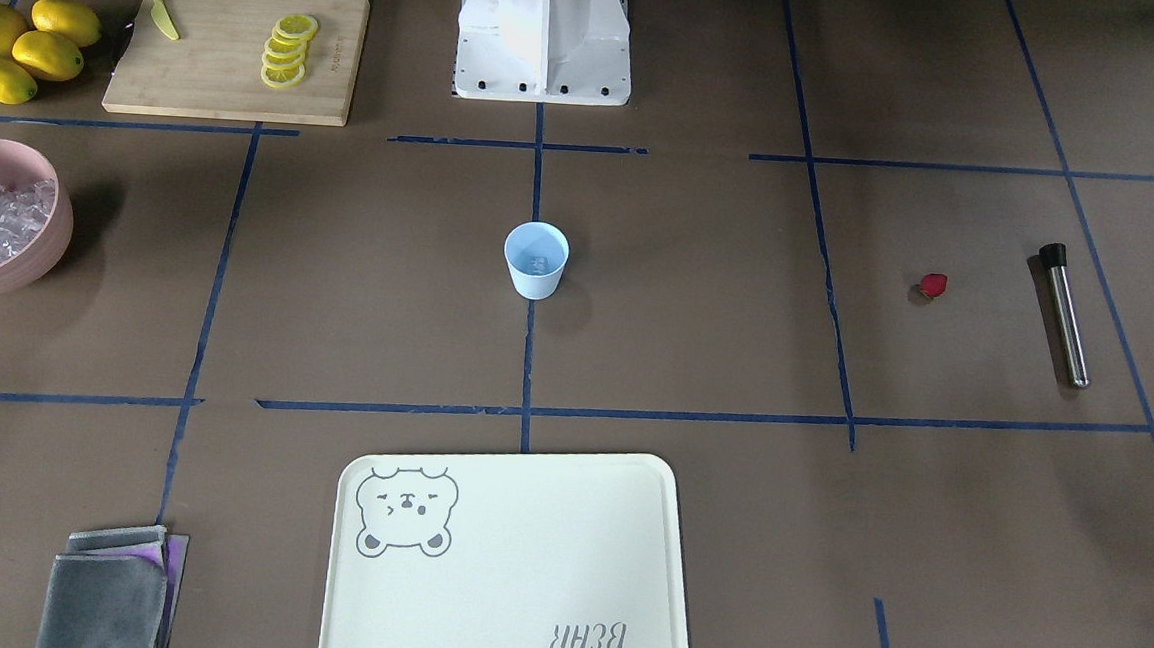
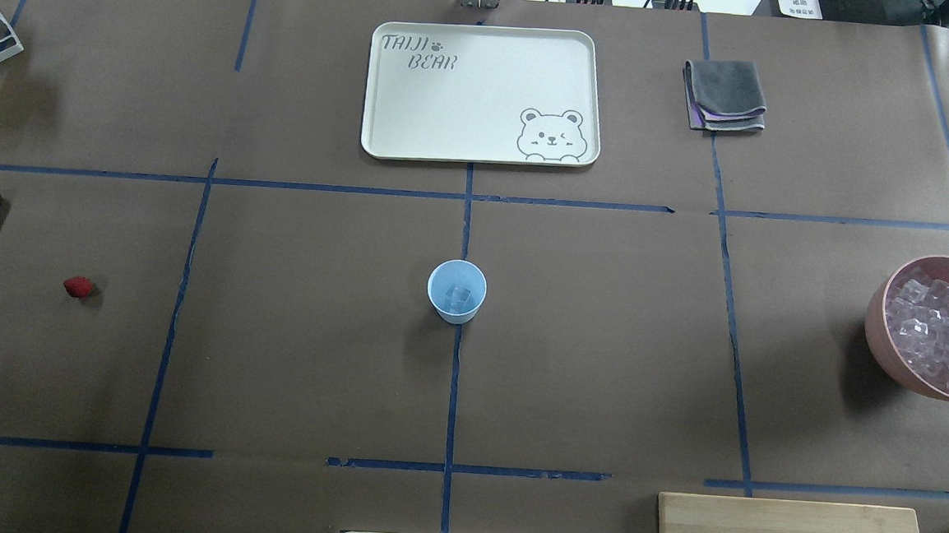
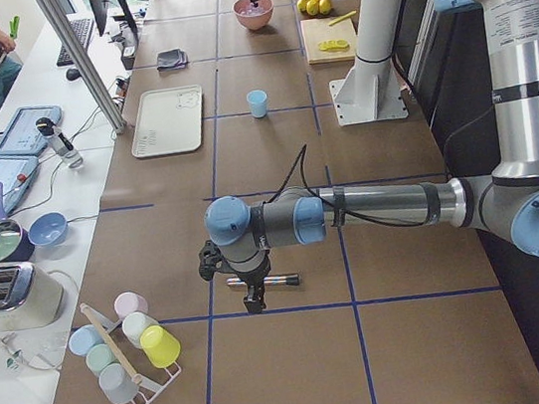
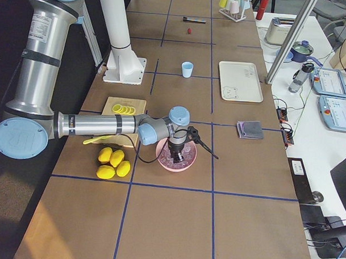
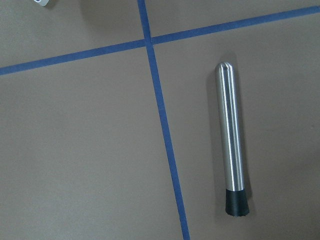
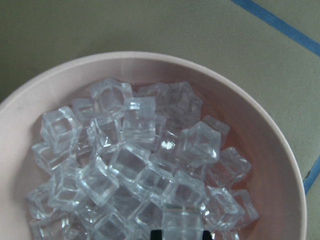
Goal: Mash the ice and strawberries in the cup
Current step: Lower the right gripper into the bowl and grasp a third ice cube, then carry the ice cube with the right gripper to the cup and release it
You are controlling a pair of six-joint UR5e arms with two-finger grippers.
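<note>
Ingredients look sorted by which arm can reach them. The pink bowl (image 6: 150,56) heaped with ice (image 6: 135,165) sits out on your right arm's side. The strawberry (image 1: 933,285) and the steel muddler (image 1: 1065,314) lie on the left arm's side, with the berry between the muddler and the cup (image 1: 535,279) but well apart from both.

The cup stands upright dead centre on the counter (image 1: 719,293), so either arm can get to it. There's at least one clear cube in the bottom and no berry, so I'd say you're early in the loading and nowhere near mashing.

Your right pincer (image 4: 176,157) hangs right over the bowl with its tips down at the pile. Its wrist cam catches two dark fingertips at the bottom edge, one on each side of a cube. It's most likely pinching that cube.

Your left pincer (image 3: 254,300) hovers over the muddler, which lies flat on the counter. My guess is it's parked there so the tool is ready once the cup is loaded. Only the side view shows that pincer, and its own wrist cam shows just the muddler and tape lines, no fingers. It's wide open, and nothing shows it holding anything.
</note>
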